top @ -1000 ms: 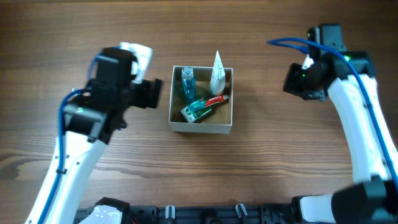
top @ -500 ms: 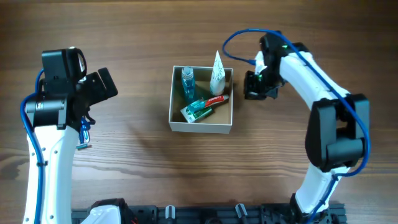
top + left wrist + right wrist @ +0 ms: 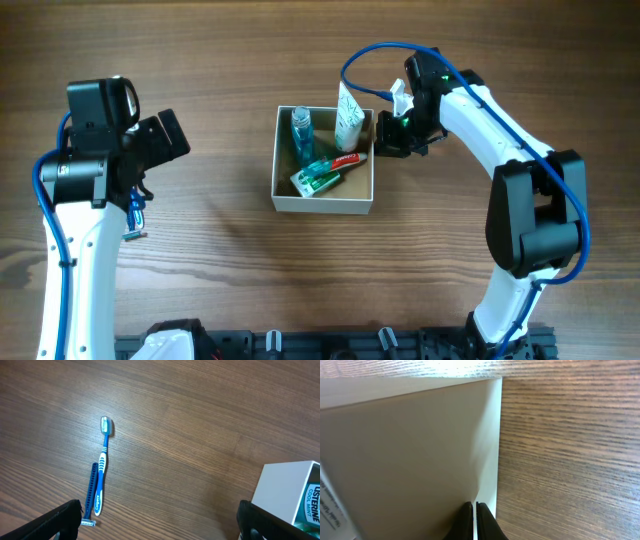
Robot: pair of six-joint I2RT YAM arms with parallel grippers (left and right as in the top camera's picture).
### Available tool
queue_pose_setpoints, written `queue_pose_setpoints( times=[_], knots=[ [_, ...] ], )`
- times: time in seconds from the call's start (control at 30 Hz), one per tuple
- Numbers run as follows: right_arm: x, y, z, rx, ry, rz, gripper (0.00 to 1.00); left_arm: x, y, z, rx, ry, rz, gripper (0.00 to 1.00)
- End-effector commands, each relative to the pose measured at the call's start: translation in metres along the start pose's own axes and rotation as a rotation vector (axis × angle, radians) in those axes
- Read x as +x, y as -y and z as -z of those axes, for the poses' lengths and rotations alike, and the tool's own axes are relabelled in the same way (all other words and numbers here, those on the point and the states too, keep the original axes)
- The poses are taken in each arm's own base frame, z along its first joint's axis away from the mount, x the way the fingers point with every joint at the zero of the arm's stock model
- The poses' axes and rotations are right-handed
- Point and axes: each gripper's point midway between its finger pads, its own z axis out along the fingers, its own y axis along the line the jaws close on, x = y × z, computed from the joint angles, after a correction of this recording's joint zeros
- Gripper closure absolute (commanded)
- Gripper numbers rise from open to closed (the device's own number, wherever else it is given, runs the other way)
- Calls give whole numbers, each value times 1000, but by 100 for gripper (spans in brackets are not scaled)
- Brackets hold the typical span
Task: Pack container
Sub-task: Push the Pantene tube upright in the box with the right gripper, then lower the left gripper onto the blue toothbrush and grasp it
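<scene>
The container (image 3: 322,204), a small white box with a tan inside, stands mid-table. It holds a blue mouthwash bottle (image 3: 302,133), a white tube (image 3: 349,115) leaning at its back right corner, and a red-and-green toothpaste tube (image 3: 330,172). My right gripper (image 3: 390,135) is shut, its tips against the top of the container's right wall (image 3: 410,445); the right gripper (image 3: 475,510) shows nothing between its fingers. My left gripper (image 3: 165,140) hangs wide open well left of the container (image 3: 282,490), nothing between the left gripper (image 3: 160,527) fingers.
A blue toothbrush (image 3: 102,465) and a blue razor (image 3: 91,495) lie side by side on the wood table, below the left arm, at the left of the overhead view. The razor (image 3: 133,215) shows beside the arm there.
The right arm swung in from the far right and its shut gripper came leftward up against the container's right wall. The left arm pulled back left a second ago, then held still.
</scene>
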Motion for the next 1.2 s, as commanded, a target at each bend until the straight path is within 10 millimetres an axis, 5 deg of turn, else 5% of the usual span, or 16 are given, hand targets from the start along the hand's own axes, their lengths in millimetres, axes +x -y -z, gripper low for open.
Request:
queue_pose_setpoints(
  times=[0.0, 0.3, 0.37, 0.43, 0.6, 0.77, 0.83, 0.87, 1.0, 1.17],
  knots=[
    [2, -16, -3, -89, -19, 16, 96, 1, 0, -1, 8, -9, 20, 0],
    [-2, -22, -3, -114, -4, 16, 94, 1, 0, -1, 8, -10, 19, 0],
    [-6, -11, -4, -54, 16, -4, 88, 1, 0, -1, 7, -9, 19, 0],
    [-15, 22, 2, 113, 73, -96, 84, 1, 0, -1, 7, -10, 19, 0],
    [-27, 71, 52, 289, 204, -235, 79, 3, 0, -1, 4, -17, 10, 0],
    [-19, 105, 150, 498, 427, -327, 72, 4, -5, -1, -21, -21, 9, 0],
    [-8, 104, 184, 549, 499, -311, 23, 4, -25, 1, -128, -11, 36, 0],
    [-3, 100, 196, 557, 517, -280, 9, 4, -37, 1, -174, -5, 95, 0],
    [13, 92, 211, 565, 506, -213, 7, -5, -81, -9, -227, 5, 297, 0],
    [19, 86, 201, 517, 460, -211, 7, 15, -115, -68, -228, -182, 415, 0]
  ],
)
